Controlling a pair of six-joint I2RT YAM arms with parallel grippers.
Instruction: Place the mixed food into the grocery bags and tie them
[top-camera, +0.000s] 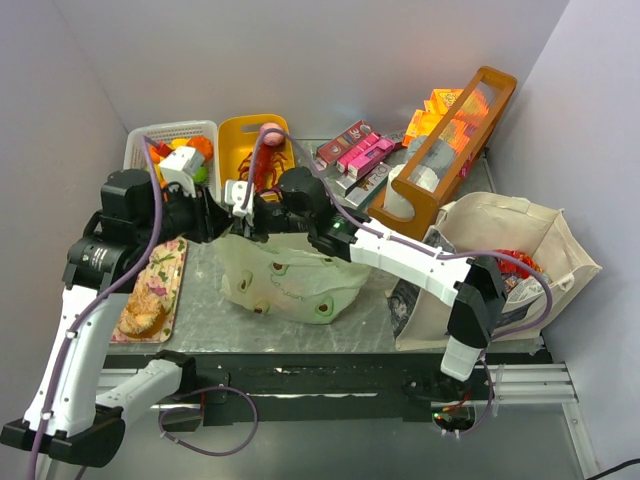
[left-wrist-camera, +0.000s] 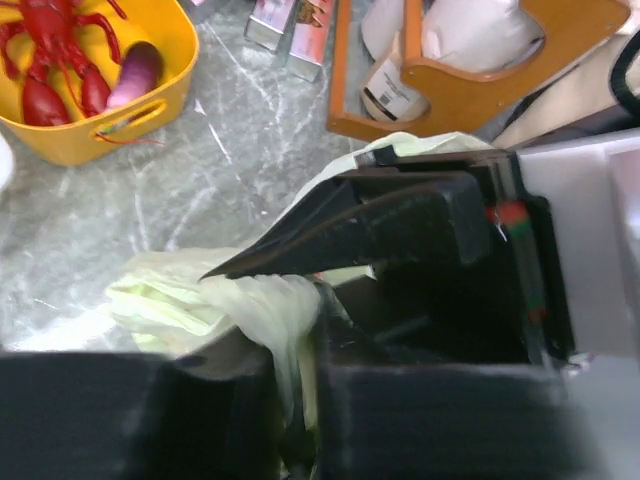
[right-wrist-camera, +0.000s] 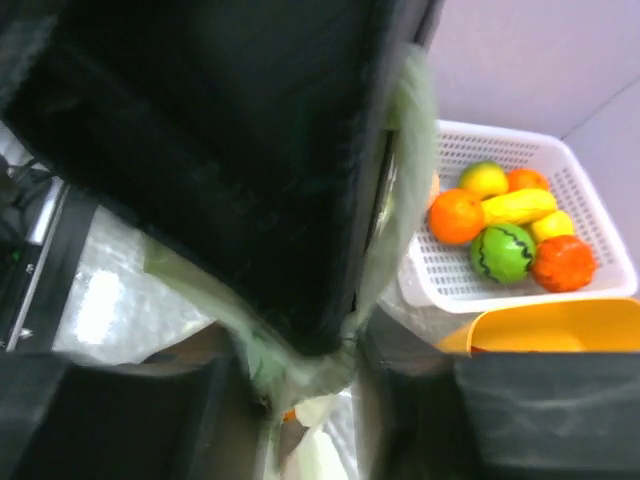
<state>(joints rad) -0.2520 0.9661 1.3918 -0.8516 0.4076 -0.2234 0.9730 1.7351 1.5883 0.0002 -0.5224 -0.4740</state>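
The pale green plastic bag sits bulging at the table's middle, with its handles drawn up at its far side. My left gripper is just opening around a twisted handle of the bag, shown in the left wrist view. My right gripper meets it from the right and is closing on the other handle strip, which wraps round the left gripper's black body. The beige canvas tote stands open at the right with red packets inside.
A tray of toy pastries lies at the left. A white basket of toy fruit, a yellow basket holding a red lobster, pink and maroon boxes and a tall wooden crate line the back.
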